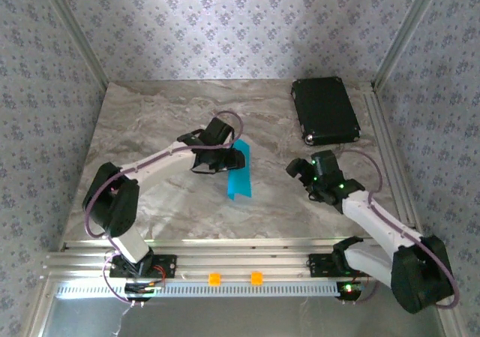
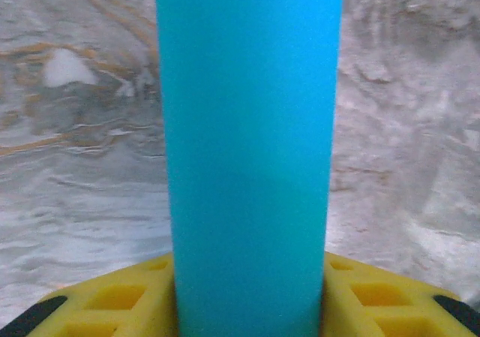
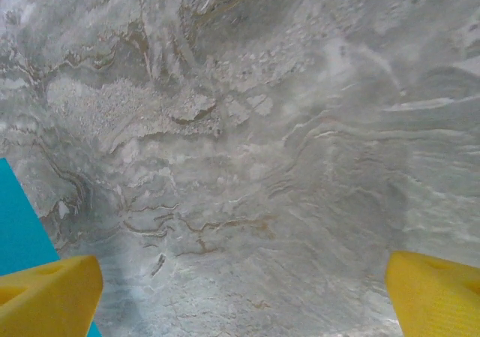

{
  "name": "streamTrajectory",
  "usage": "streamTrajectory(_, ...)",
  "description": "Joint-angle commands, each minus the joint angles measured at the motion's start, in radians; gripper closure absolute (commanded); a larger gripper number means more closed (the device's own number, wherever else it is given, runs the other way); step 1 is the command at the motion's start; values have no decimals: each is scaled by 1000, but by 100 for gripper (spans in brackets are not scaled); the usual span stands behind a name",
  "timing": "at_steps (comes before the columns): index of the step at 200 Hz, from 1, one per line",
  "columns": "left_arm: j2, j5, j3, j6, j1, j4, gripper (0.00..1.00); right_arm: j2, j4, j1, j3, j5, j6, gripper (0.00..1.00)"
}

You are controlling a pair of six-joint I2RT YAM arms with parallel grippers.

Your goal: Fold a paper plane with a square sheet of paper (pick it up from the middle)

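Reaching down over the paper strip (image 1: 240,176), left hand (image 1: 217,160), grip unclear; right hand (image 3: 244,277) splayed open.

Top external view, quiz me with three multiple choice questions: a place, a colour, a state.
1. Where is the black case on the table? A near left corner; B far right corner; C centre.
2. What colour is the paper? A red; B white; C cyan-blue.
3. How is the right end effector? A open over bare table; B shut on the paper; C shut on the case.
Answers: B, it lies at the far right edge; C, the strip is bright cyan-blue; A, its yellow fingers stand wide apart with nothing between.
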Motion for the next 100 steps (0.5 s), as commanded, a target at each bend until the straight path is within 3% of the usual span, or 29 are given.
streamTrajectory(1,-16,125,-31,-58,11,114,56,-50,64,-8,-37,11,1,4)
streamTrajectory(100,84,271,-134,-237,14,422,56,0,137,-8,-37,-100,-21,3)
